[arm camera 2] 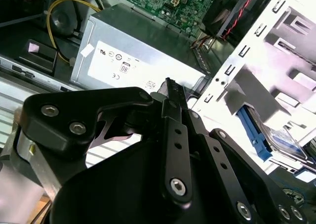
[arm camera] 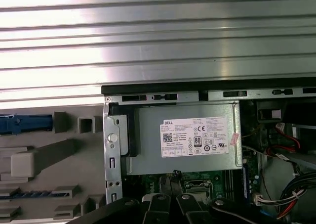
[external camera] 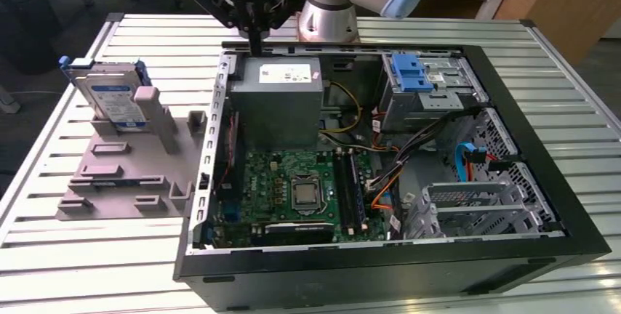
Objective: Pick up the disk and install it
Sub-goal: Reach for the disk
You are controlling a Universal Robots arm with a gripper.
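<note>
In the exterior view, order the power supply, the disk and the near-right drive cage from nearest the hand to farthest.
1. Power supply, right by the hand, at the far end of the case.
2. Disk, upright on the grey holder at the exterior view's left, outside the case.
3. Drive cage, in the case's near corner at the exterior view's right.

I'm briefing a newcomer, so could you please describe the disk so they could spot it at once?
Start from the open computer case; on the exterior view's left of it lies a grey fixture plate. The disk stands on edge at that plate's far end, the one silver-grey slab with a blue frame and white-and-blue label.
</note>
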